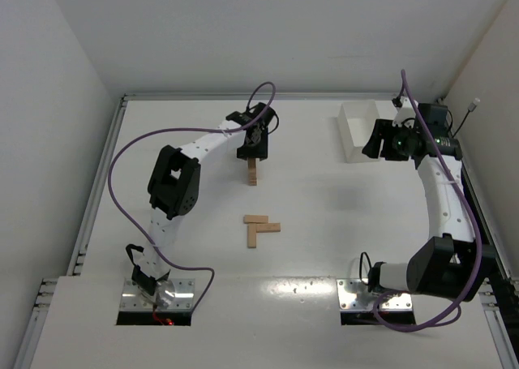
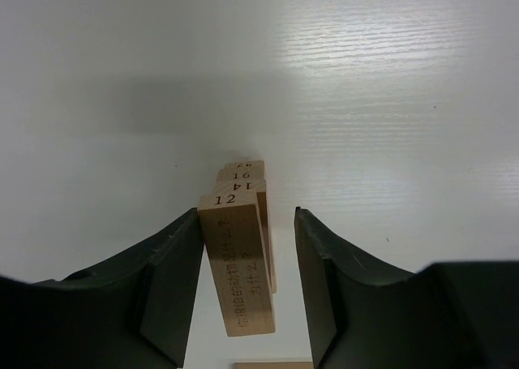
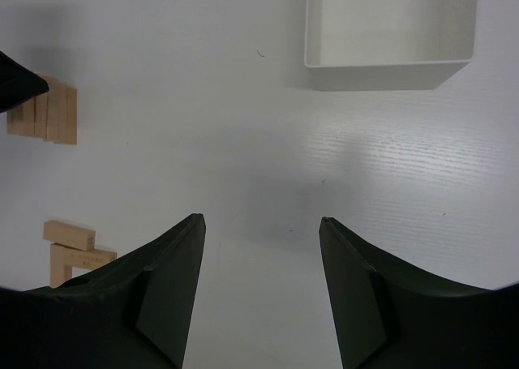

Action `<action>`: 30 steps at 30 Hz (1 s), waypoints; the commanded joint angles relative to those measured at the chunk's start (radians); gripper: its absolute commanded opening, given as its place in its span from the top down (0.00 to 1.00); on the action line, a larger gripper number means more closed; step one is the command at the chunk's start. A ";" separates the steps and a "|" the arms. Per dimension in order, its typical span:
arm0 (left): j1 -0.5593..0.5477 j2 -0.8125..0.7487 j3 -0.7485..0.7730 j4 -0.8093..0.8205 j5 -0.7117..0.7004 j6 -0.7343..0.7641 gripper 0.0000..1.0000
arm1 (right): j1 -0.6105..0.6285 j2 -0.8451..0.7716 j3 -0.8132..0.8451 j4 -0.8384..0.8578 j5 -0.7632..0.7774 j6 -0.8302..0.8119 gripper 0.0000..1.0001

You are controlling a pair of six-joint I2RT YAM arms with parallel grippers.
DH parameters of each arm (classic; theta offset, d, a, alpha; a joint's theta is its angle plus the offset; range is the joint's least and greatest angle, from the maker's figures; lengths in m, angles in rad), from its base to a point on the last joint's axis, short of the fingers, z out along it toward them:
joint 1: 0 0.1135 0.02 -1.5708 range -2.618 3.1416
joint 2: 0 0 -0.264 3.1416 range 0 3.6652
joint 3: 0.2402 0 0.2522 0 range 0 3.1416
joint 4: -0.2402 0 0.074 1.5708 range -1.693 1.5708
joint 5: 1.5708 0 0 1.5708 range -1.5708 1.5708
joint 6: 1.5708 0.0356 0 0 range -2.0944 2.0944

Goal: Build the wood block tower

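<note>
Left gripper [image 2: 247, 213] jaws loosely straddle the tower [image 2: 239, 263], 12 o'clock of the loose blocks [image 1: 260, 228]; centre before squeezing. Right gripper [image 3: 261, 218] gapes empty.

Bright, even overhead light; soft shadows and faint sheen on the white bench [image 2: 365, 77]; near fingers [image 2: 162, 288] slightly blurred.

We found the tower [image 1: 252, 173] standing behind the loose wood blocks [image 1: 259, 227] on the table [image 1: 324, 251], the bin [image 1: 347, 146] well to their right.

Numbered wood blocks [image 2: 240, 259] stand in a row between the fingers, the nearest just beside the left finger [image 2: 174, 276], with a gap to the right finger [image 2: 324, 284].
</note>
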 commanded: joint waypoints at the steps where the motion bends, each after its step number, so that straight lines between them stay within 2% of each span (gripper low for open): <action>1: 0.008 0.004 0.045 0.015 0.001 0.005 0.57 | -0.005 0.001 0.018 0.037 -0.025 0.008 0.45; 8: 0.008 0.004 0.045 0.015 0.010 0.005 0.60 | -0.005 -0.009 0.008 0.046 -0.034 0.008 0.45; 10: 0.008 0.004 0.045 0.015 0.010 0.005 0.53 | -0.005 -0.009 0.008 0.046 -0.034 0.008 0.45; 11: 0.008 0.004 0.045 0.015 0.001 0.005 0.43 | -0.005 -0.009 0.008 0.046 -0.034 0.008 0.45; 14: 0.008 0.004 0.036 0.015 -0.008 0.005 0.29 | -0.005 -0.009 0.008 0.046 -0.043 0.008 0.45; 21: 0.008 -0.054 0.045 0.024 0.012 0.005 0.26 | -0.005 -0.018 -0.013 0.046 -0.043 -0.005 0.45; 25: -0.013 -0.160 0.075 0.038 -0.006 0.021 0.18 | 0.036 -0.028 -0.025 0.046 -0.029 -0.078 0.45; 28: -0.013 -0.270 0.075 0.047 -0.016 0.030 0.13 | 0.090 -0.038 -0.050 0.024 -0.038 -0.172 0.40; 30: 0.007 -0.356 0.075 0.056 -0.034 0.059 0.12 | 0.166 -0.038 -0.059 -0.003 -0.048 -0.267 0.39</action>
